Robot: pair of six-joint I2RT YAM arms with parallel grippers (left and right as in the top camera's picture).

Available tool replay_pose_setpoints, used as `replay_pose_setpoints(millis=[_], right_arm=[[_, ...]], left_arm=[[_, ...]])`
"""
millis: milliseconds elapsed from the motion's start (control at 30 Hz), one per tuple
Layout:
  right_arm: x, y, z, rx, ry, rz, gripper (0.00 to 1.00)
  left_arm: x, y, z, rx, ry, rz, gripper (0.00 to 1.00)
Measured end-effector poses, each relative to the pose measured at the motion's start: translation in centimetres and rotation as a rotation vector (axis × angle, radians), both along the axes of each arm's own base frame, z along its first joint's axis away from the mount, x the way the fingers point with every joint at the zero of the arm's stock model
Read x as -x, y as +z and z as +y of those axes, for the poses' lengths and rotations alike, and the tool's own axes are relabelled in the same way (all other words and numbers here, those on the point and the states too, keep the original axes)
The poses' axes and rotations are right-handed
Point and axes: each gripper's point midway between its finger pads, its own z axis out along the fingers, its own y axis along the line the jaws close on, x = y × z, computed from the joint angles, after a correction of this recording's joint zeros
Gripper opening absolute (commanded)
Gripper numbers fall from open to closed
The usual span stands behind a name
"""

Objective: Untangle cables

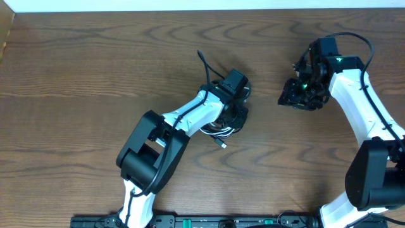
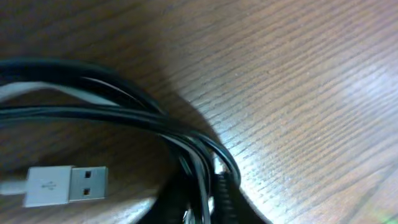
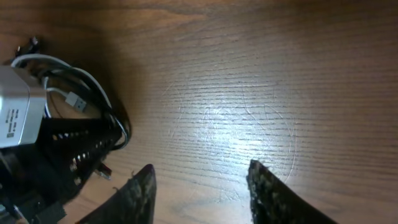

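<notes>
The black cable [image 1: 204, 63] and the white cable [image 1: 218, 134] lie tangled in a small heap at mid table. My left gripper [image 1: 236, 113] is down on the heap. In the left wrist view its fingers [image 2: 208, 202] are closed around a bundle of black cable strands [image 2: 124, 115] and white cable strands [image 2: 37, 90]. A white USB plug [image 2: 59, 185] lies on the wood beside them. My right gripper [image 1: 296, 95] hovers to the right of the heap. Its fingers [image 3: 202, 183] are open and empty over bare wood. The heap [image 3: 93, 93] shows at the left of that view.
The wooden table [image 1: 76, 76] runs to a pale wall edge at the back. The left arm's white and black links [image 1: 158, 139] cross the front middle. The right arm [image 1: 367, 107] stands along the right side. A small plug end [image 1: 223, 144] sticks out in front of the heap.
</notes>
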Motion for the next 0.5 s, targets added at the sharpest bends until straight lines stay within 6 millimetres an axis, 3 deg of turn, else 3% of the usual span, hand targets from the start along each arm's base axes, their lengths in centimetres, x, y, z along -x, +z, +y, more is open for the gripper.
replay_pose_setpoints(millis=[133,233,367,433,500], right_arm=[[-0.2,0.4,0.9,-0.052,0.051,-0.026,0.39],[-0.6,1.1,2.6,-0.144,0.131,-0.072,0.4],[-0.3,3.4,6.0,-0.365,0.301,-0.163,0.42],[-0.1,4.8,7.5,-0.472,0.381,-0.22,0.43],[-0.2,6.1,8.5,-0.554,0.444,-0.285,0.45]], left_arm=[[0.9,0.1,0.1,0.019,-0.003,0.061,0.07],[1.2,1.8,0.0,0.099,0.016,0.112,0.07],[-0.6,9.7,0.1,0.309,0.085,0.066,0.07],[-1.5,15.2,0.8,0.432,0.112,0.011,0.07],[-2.0,18.4,1.5,0.506,0.127,-0.019,0.07]])
